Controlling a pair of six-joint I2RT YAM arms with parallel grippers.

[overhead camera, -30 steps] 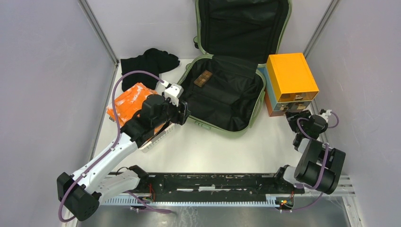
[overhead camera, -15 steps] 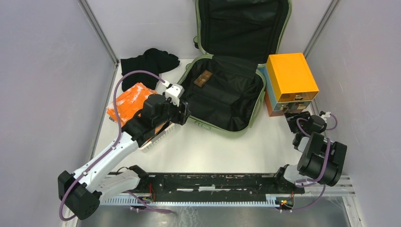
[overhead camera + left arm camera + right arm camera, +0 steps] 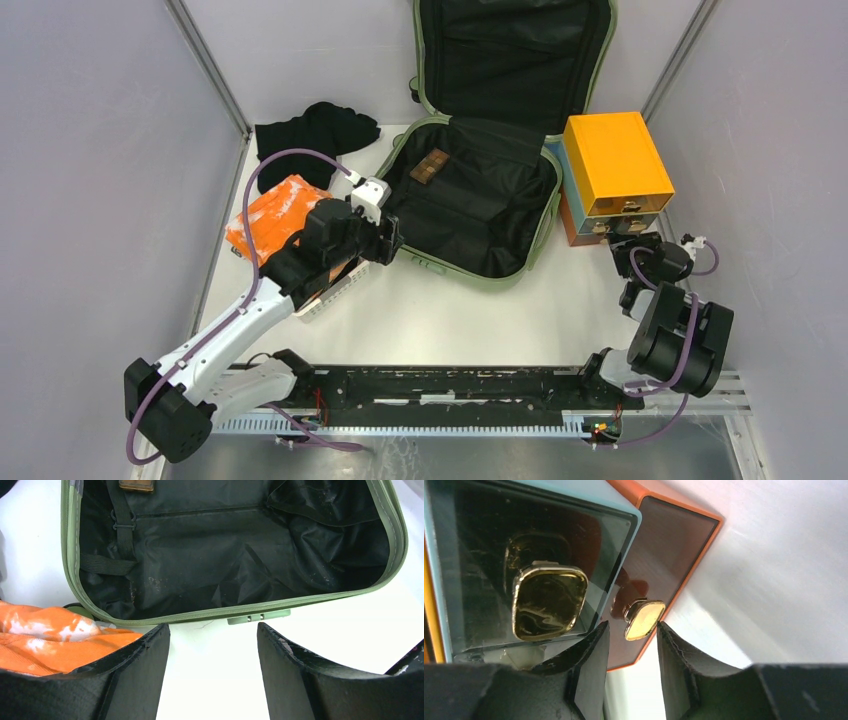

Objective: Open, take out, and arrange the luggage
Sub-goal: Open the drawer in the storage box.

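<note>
A white table (image 3: 450,310) with grey walls on three sides carries everything, and two robot arms are fixed at its near edge.

The luggage (image 3: 470,200), a sage-green suitcase, lies open at the middle of the far edge. Its lid (image 3: 510,60) stands upright against the back wall. The black-lined base (image 3: 225,555) lies flat on the table.

An orange and light-blue drawer box (image 3: 612,160) stands at the right edge, just beside the suitcase. A black cloth (image 3: 315,135) lies crumpled in the far left corner. Nearer along the left edge, an orange and white garment (image 3: 272,212) rests in a white basket (image 3: 335,290).

The left gripper (image 3: 385,240) hovers over the basket, just beside the suitcase's near left corner. In the wrist view the left gripper (image 3: 214,627) has its fingers spread wide with only bare table between them.

The right gripper (image 3: 630,245) sits at the front of the drawer box. In the right wrist view the gripper (image 3: 633,625) has its fingers set narrow, with a small gold knob (image 3: 644,619) on the orange drawer between them. Whether they press on it cannot be told. A larger gold knob (image 3: 549,602) sits on the blue drawer just beside it.

A small brown block (image 3: 429,166) lies inside the suitcase, at its far left corner.
</note>
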